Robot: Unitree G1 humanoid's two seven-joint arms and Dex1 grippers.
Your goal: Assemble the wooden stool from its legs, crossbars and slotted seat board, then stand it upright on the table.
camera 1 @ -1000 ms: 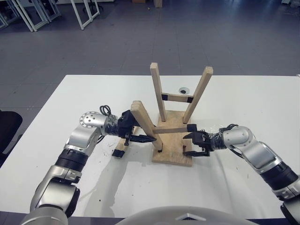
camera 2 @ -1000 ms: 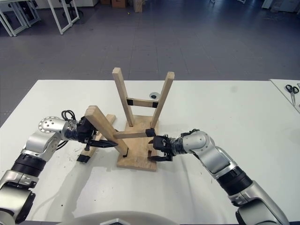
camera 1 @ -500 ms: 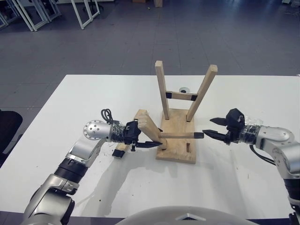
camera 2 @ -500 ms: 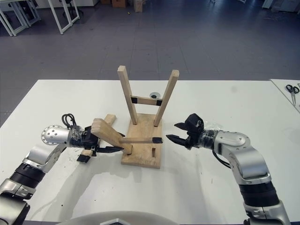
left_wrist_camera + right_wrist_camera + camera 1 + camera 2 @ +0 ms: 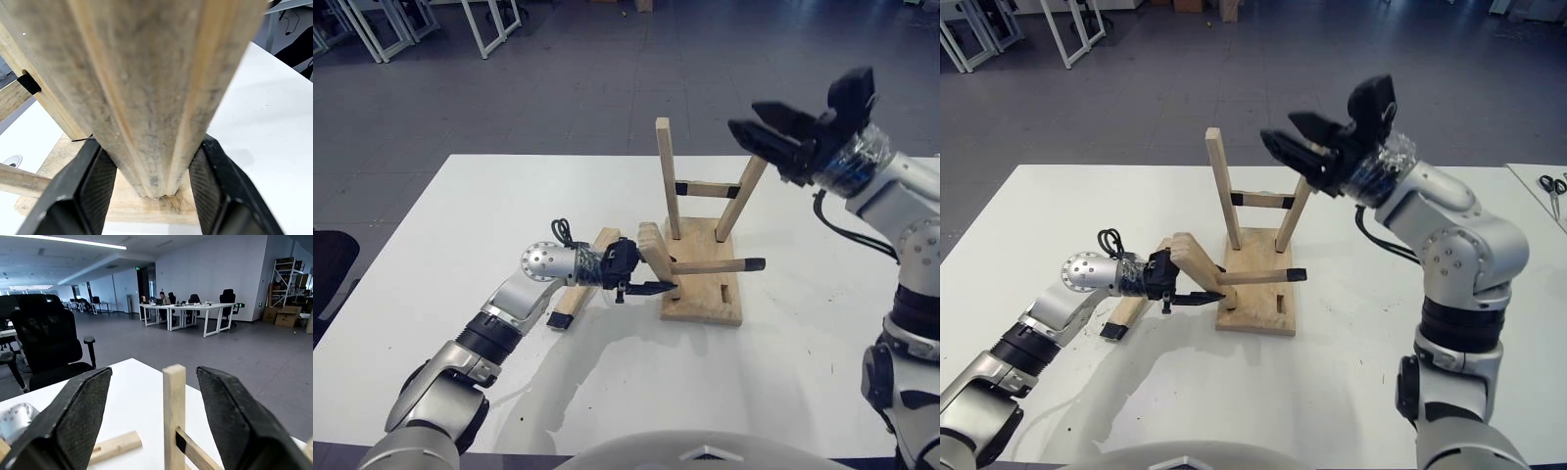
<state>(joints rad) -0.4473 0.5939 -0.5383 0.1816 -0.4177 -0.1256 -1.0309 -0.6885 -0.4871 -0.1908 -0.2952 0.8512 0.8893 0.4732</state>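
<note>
"Well, how do things stand on the table point(image 5: 822, 392)?"

"Half built, by the look of it. The seat board point(image 5: 700, 294) lies flat near the table's middle. Two upright legs point(image 5: 666, 176) rise from its twelve o'clock end, tied by a crossbar point(image 5: 705, 189). At its nine o'clock edge the left gripper point(image 5: 641, 286) is clamped on a third leg point(image 5: 656, 257), which leans with its lower end at the board."

"And the risk?"

"That leg's second crossbar point(image 5: 715, 265) juts toward three o'clock with nothing holding its free end. The right gripper point(image 5: 744, 116) hangs high near one o'clock, fingers spread and empty. If the left arm turns the leg alone, the bar may lever the board sideways. The leg's end could also jam crooked in its slot point(image 5: 724, 292). A spare leg point(image 5: 570, 304) at nine o'clock lies close enough to be knocked."
</note>
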